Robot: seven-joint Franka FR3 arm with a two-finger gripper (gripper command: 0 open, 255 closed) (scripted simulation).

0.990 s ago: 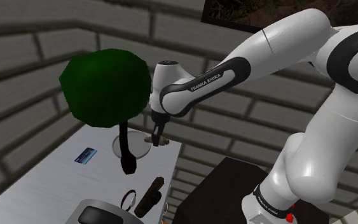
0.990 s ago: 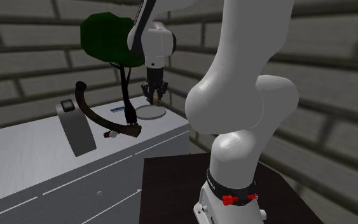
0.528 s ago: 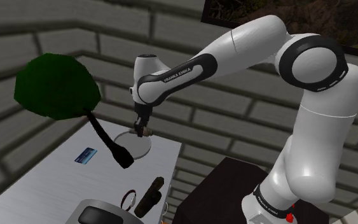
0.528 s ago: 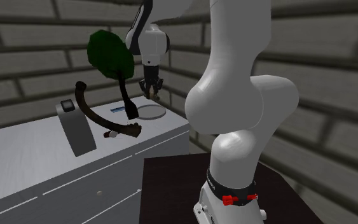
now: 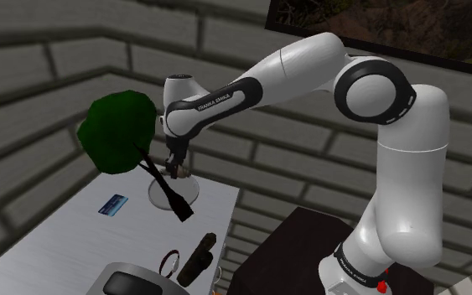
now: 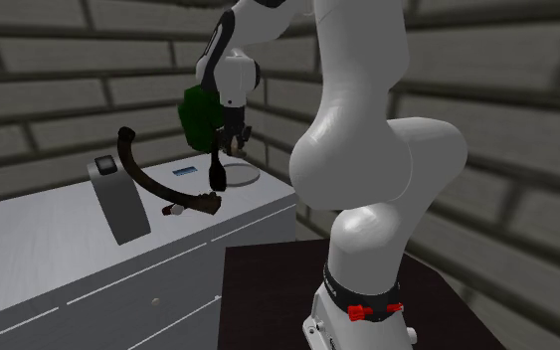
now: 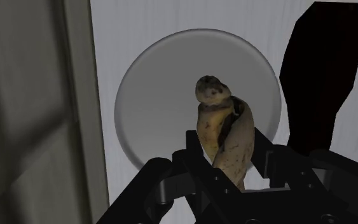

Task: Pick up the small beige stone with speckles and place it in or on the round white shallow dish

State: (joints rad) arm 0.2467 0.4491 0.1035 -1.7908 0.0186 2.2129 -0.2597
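Where the task stands: stone (image 7: 225, 127) already lifted and clamped in the claw (image 7: 229, 162), held over the dish (image 7: 158, 95); placing not yet done.
Claw state: clenched on the stone, one black finger on each side, pointing down at the surface (image 7: 171, 19).
Stone: beige-brown, mottled, elongated; lies roughly level between the fingers, its knobbly end sticking out to the side.
Dish: round, shallow, pale grey-white; directly beneath the claw, with the stone's outline inside the rim but off-centre.
Dish contents: nothing lies in it; bare floor shows all round the stone's outline.
Gap from stone to dish: cannot tell; in the shoulder view the claw (image 5: 175, 170) hangs just above the dish (image 5: 190, 197).
Plant (image 5: 121, 132): green crown on a black stem, leaning; the stem passes just beside the claw, near the dish's rim.
Next move, judged: a short lowering, then release of the fingers; little sideways correction looks needed.
Handling, judged: a long stone let go roughly level will hardly topple, so a low release should keep it inside the rim.
Risk, judged: any sideways sweep of the claw could knock the plant.
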